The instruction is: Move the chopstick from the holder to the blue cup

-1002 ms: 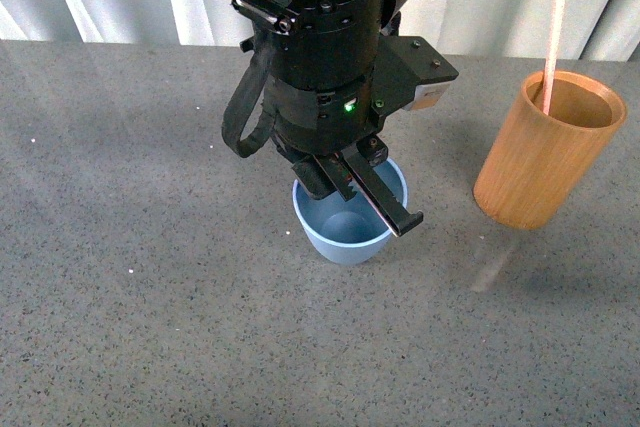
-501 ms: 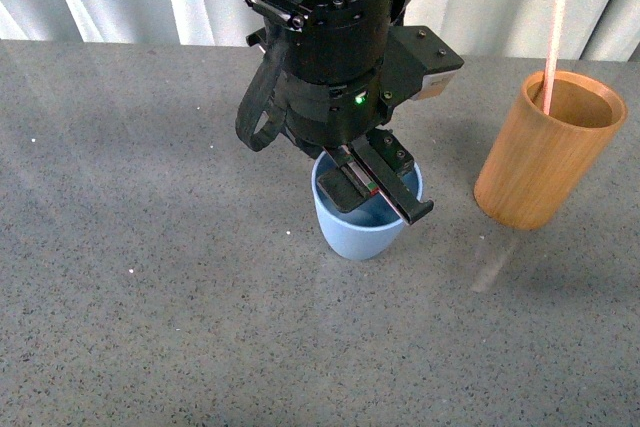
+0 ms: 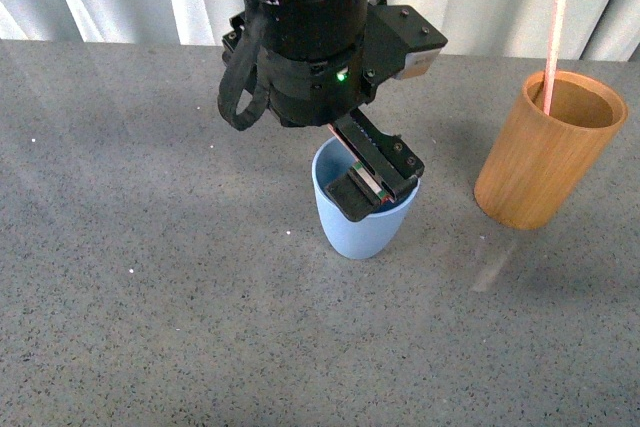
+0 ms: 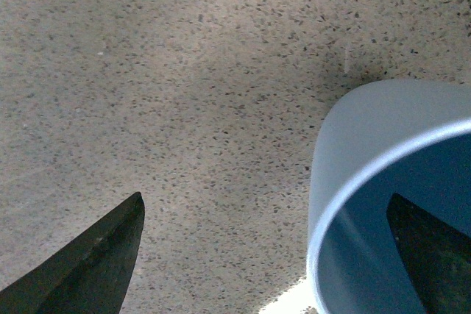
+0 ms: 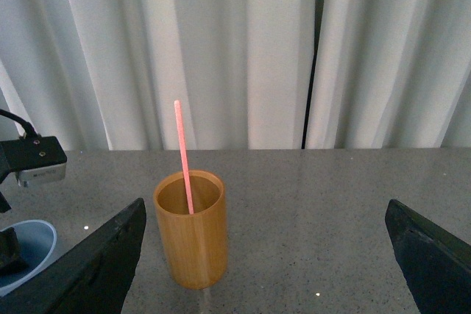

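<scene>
The blue cup (image 3: 360,225) stands upright at the table's middle. My left gripper (image 3: 375,175) is open right at its mouth. In the left wrist view the cup (image 4: 375,130) has its wall between the jaws of my left gripper (image 4: 265,207): one finger shows against the cup's inside, the other over the table outside. The orange-brown holder (image 3: 545,157) stands to the right with one pale pink chopstick (image 3: 555,27) upright in it. My right gripper (image 5: 265,255) is open and empty, away from the holder (image 5: 191,233) and chopstick (image 5: 182,156), and out of the front view.
The grey speckled table (image 3: 150,277) stretches all round. White curtains (image 5: 235,49) hang behind its far edge. The left arm's black body (image 3: 320,37) looms over the cup. The cup's rim also shows in the right wrist view (image 5: 29,251).
My left arm has risen and turned, and its fingers now sit at the cup's mouth. The cup has shifted slightly right. Holder and chopstick have not moved.
</scene>
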